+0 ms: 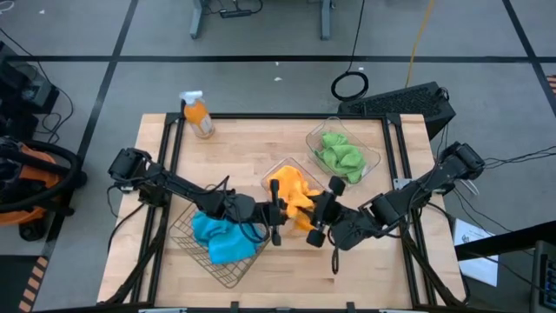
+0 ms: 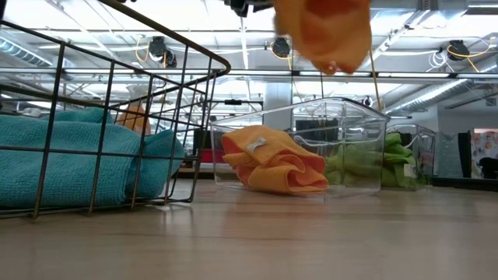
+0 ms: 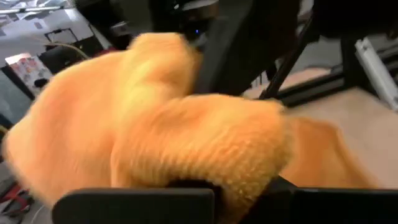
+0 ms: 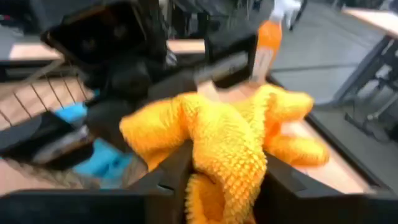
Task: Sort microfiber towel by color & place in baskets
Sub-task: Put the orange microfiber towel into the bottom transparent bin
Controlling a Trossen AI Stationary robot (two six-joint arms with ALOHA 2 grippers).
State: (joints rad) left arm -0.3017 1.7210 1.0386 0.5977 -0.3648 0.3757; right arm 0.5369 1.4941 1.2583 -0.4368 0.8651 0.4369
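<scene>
Handover above the surface: left pincer (image 1: 276,222) clamps the fuzzy orange microfiber towel (image 1: 302,209) as right pincer (image 1: 319,221) loosens its hold; next, the middle clear plastic tub (image 1: 276,171).

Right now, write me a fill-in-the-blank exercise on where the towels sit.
1. The wire basket holds the ____ towels.
2. The far clear tub holds the ____ towels.
3. One orange towel lies in the middle tub; the other orange towel hangs ____ the table, between both arms' jaws.

Missing words: blue; green; above
</scene>
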